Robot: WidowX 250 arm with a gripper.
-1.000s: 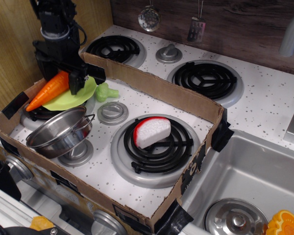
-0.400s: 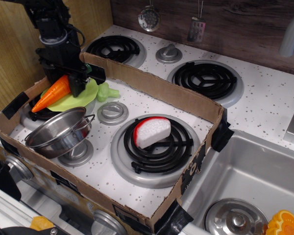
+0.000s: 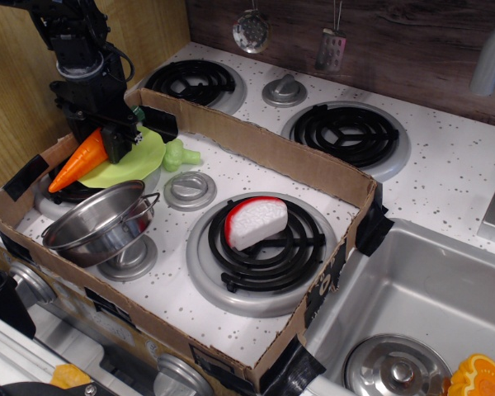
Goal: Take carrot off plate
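Bench [image 3: 445,165]: white speckled toy stove top w/ black coil burners; steel sink [image 3: 429,289] at right. Cardboard tray wall [image 3: 264,148] fences off the front-left section.

Inside fenced area: front burner [image 3: 268,247] carries a red-and-white wedge toy [image 3: 254,221], lying on the coil. Steel pot [image 3: 99,223] at left front, tilted, sits just below the plate. Grey knob [image 3: 190,190] between pot and wedge toy.

Robot arm [image 3: 78,49]: black, comes down at far left over the plate area. Hand [image 3: 115,142] sits at the thick end of the carrot; fingers closed on that end, as far as view allows – grip contact partly hidden by the hand's own body.

Plate [image 3: 144,157]: lime green, on front-left burner, partly under hand and carrot.

Carrot [image 3: 81,159]: orange, lies slanted, thick end up at hand, tip pointing lower left and overhanging plate rim toward tray wall. Whether it rests on plate or is lifted clear: cannot tell.

Small light-green lumpy toy [image 3: 178,154] just right of plate, touching or nearly so.
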